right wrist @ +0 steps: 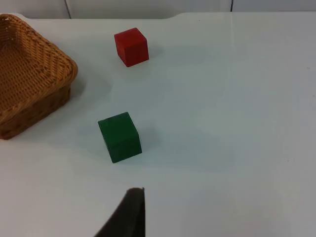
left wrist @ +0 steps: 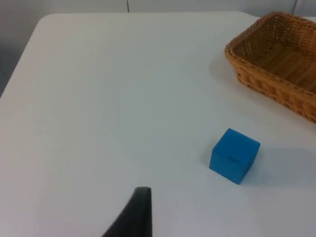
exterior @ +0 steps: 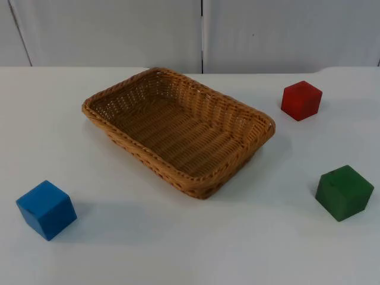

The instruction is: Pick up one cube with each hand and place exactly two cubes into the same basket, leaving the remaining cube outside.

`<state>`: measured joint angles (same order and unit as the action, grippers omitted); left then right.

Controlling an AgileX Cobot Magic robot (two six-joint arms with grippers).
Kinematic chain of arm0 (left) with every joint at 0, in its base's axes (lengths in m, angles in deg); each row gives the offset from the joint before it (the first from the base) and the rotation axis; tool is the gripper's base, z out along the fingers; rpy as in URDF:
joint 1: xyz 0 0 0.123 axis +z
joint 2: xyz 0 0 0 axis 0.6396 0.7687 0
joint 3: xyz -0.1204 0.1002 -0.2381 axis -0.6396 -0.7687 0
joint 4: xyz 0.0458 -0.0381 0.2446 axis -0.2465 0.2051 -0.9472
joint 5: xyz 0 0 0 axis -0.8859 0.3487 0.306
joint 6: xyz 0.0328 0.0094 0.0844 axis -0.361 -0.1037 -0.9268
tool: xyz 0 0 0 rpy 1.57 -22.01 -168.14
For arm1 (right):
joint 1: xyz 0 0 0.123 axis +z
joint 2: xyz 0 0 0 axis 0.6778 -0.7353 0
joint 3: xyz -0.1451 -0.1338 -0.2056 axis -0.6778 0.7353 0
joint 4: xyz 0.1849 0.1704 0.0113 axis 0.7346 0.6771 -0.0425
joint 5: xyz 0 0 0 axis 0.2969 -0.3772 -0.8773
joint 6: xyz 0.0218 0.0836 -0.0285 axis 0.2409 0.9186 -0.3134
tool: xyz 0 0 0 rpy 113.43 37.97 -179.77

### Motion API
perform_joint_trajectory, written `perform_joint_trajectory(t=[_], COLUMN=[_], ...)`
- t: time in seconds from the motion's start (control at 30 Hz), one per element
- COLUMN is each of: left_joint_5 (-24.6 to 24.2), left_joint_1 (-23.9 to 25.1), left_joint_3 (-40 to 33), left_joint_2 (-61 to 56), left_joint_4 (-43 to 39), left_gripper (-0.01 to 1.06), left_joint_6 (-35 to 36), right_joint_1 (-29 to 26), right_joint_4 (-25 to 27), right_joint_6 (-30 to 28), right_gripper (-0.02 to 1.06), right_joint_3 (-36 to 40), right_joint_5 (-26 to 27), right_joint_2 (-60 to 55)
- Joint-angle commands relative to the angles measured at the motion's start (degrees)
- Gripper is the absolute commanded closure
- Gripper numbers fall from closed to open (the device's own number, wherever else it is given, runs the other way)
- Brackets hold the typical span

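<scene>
Left gripper [left wrist: 140,197]: fingers' spread cannot be told; it hangs above bare tabletop [exterior: 178,249], near the blue cube [left wrist: 234,155]. Right gripper [right wrist: 133,197]: spread likewise cannot be told; just beyond it sits the green cube [right wrist: 120,137], farther off the red cube [right wrist: 131,46]. The wicker basket [exterior: 196,178] holds nothing and stands mid-tabletop; all three cubes lie outside it.

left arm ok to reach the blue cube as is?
Probably yes. The blue cube sits alone on bare table ahead of the left gripper's fingertip, apart from the basket, nothing between.
</scene>
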<state>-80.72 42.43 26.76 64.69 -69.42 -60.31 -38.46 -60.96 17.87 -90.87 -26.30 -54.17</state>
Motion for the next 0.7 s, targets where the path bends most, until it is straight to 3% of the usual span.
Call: perform_joint_trajectory(t=[0.0, 0.37, 0.67], left_joint_5=[0.4, 1.8, 3.9], left_joint_1=[0.1, 0.1, 0.1], left_joint_3=[-0.3, 2.7, 4.3], left_joint_2=[-0.2, -0.2, 1.9], left_joint_4=[0.7, 0.7, 0.9], left_gripper=[0.00, 0.00, 0.00], left_joint_6=[0.2, 0.2, 0.2], right_joint_1=[-0.5, -0.5, -0.5], right_joint_4=[-0.1, -0.5, -1.3], right_joint_6=[-0.6, -1.1, -1.1], right_gripper=[0.00, 0.00, 0.00], right_joint_3=[0.0, -2.9, -6.6], right_joint_5=[0.4, 0.5, 1.7], right_joint_2=[0.2, 0.2, -7.6])
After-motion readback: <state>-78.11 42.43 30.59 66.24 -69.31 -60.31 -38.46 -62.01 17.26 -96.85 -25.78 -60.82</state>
